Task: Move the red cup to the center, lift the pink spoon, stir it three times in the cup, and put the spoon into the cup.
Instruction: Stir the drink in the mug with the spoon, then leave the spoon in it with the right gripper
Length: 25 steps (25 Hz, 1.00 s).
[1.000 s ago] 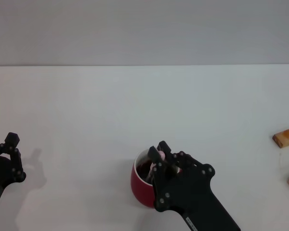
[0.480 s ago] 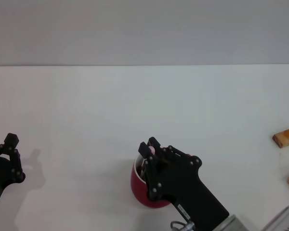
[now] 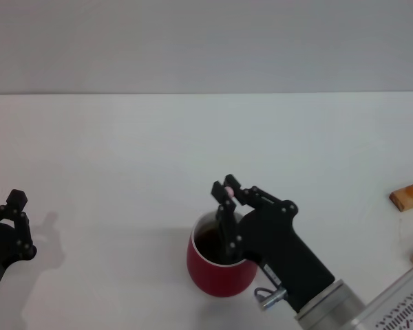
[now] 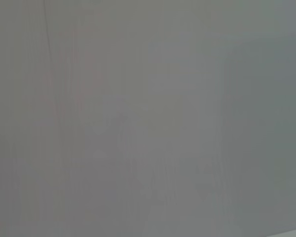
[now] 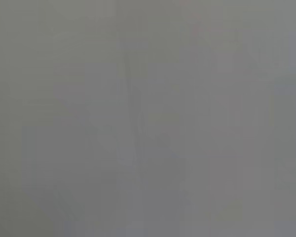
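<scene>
In the head view the red cup (image 3: 213, 271) stands near the table's front edge, a little right of centre, with dark liquid inside. My right gripper (image 3: 226, 192) hovers over the cup's far rim, shut on the pink spoon (image 3: 228, 192). Only the spoon's rounded pink end shows between the fingertips; the rest is hidden by the fingers. My left gripper (image 3: 7, 210) is parked at the far left edge. Both wrist views show only plain grey.
Two tan wooden blocks (image 3: 408, 196) lie at the right edge of the white table (image 3: 158, 158). The right arm's silver wrist section (image 3: 358, 309) fills the lower right corner.
The right gripper has swung back to the right and sunk a little over the cup, carrying the spoon, so the dark liquid shows again. The cup and the left arm have not moved.
</scene>
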Each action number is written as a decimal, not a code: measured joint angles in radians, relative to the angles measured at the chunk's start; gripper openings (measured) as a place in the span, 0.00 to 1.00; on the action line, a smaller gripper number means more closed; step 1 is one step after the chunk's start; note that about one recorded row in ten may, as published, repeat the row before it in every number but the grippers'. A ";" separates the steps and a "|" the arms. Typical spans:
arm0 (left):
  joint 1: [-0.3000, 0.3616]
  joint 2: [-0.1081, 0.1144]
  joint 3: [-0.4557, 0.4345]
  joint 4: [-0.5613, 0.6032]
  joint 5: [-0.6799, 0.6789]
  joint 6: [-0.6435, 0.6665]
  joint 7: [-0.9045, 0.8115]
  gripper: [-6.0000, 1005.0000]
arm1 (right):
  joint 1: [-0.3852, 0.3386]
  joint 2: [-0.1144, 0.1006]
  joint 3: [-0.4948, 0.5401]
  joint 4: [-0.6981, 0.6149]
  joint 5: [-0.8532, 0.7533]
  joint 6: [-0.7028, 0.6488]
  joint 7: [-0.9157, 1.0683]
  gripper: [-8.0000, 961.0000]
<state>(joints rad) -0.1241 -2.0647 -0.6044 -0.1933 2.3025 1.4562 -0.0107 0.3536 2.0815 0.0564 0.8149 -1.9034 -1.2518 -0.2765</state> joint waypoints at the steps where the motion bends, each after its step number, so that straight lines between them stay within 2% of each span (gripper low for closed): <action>1: -0.001 0.000 0.000 0.000 0.000 -0.001 0.000 0.00 | -0.002 0.000 0.004 -0.005 0.000 -0.002 0.000 0.03; 9: -0.008 -0.001 0.000 0.000 0.000 -0.013 -0.002 0.00 | -0.068 -0.010 0.011 -0.012 -0.006 -0.059 -0.008 0.03; 13: -0.012 -0.002 0.000 0.000 0.000 -0.020 -0.002 0.00 | -0.135 -0.008 -0.001 0.009 -0.054 -0.082 -0.011 0.03; 18: -0.014 -0.002 0.002 0.000 0.000 -0.022 -0.002 0.00 | -0.178 -0.004 -0.026 0.036 -0.087 -0.076 -0.034 0.03; 25: -0.012 -0.002 0.008 0.000 0.004 -0.018 -0.001 0.00 | -0.158 0.001 -0.041 0.052 -0.089 -0.062 -0.064 0.03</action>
<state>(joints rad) -0.1360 -2.0663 -0.5967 -0.1933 2.3068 1.4377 -0.0114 0.1958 2.0828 0.0158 0.8674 -1.9923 -1.3138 -0.3407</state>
